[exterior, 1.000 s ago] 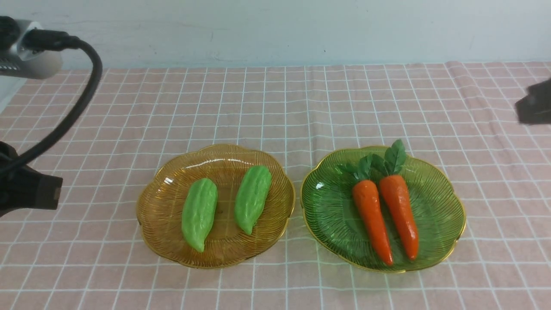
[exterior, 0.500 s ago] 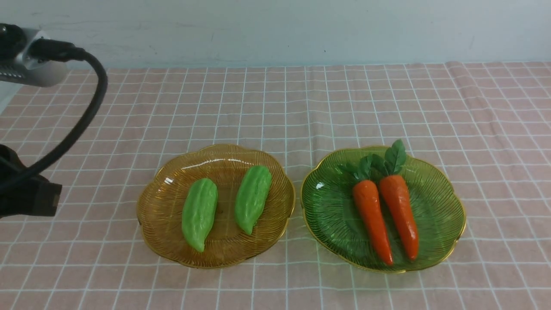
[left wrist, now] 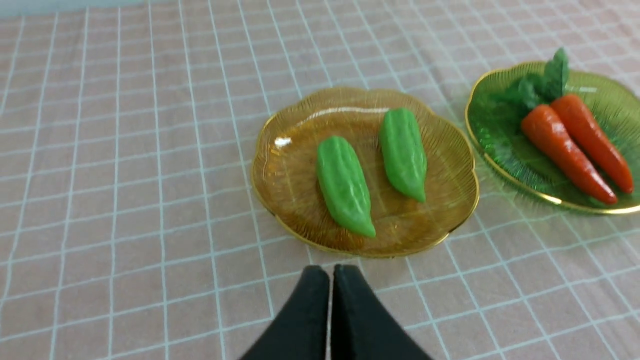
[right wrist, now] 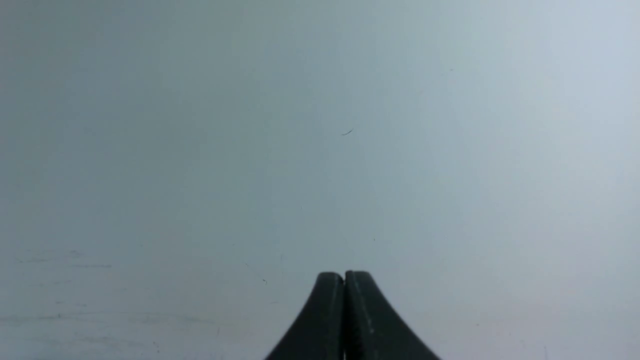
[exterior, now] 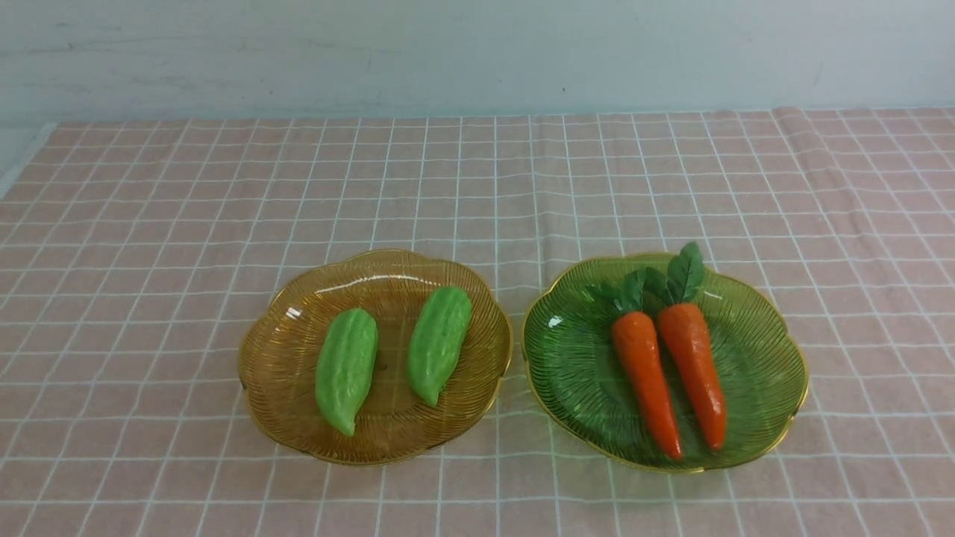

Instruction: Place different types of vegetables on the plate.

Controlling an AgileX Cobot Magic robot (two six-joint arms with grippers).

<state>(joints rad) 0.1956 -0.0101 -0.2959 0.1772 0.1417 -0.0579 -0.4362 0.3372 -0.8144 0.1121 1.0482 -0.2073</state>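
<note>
We are looking at a big table (exterior: pixel 186 477) with a pink cloth that is showing white criss-cross lines. A pale wall (exterior: pixel 477 56) is standing behind it. Two wavy plates with gold edges are sitting side by side on the cloth. The green plate (exterior: pixel 589 388) is lying on the right, and the amber plate (exterior: pixel 280 380) is lying on the left. We are seeing nothing standing in the way of the food.

Two orange carrots (exterior: pixel 690 362) are resting in the green plate, side by side. They are looking shiny and smooth, and their thin ends are pointing toward us. Dark green leaves (exterior: pixel 685 274) are sticking out of their tops, and some are reaching over the edge. Two light green gourds (exterior: pixel 346 369) are lying in the amber plate, a little apart. They are looking bumpy, with pointy tips.

The front view is showing no claws. The left wrist view is showing the left gripper (left wrist: pixel 331 270), closed and holding nothing, with both plates beyond it. The right wrist view is showing the right gripper (right wrist: pixel 344 275), also closed and empty. Only wall is filling most of that view, and the pale strip low down is perhaps wall too.
</note>
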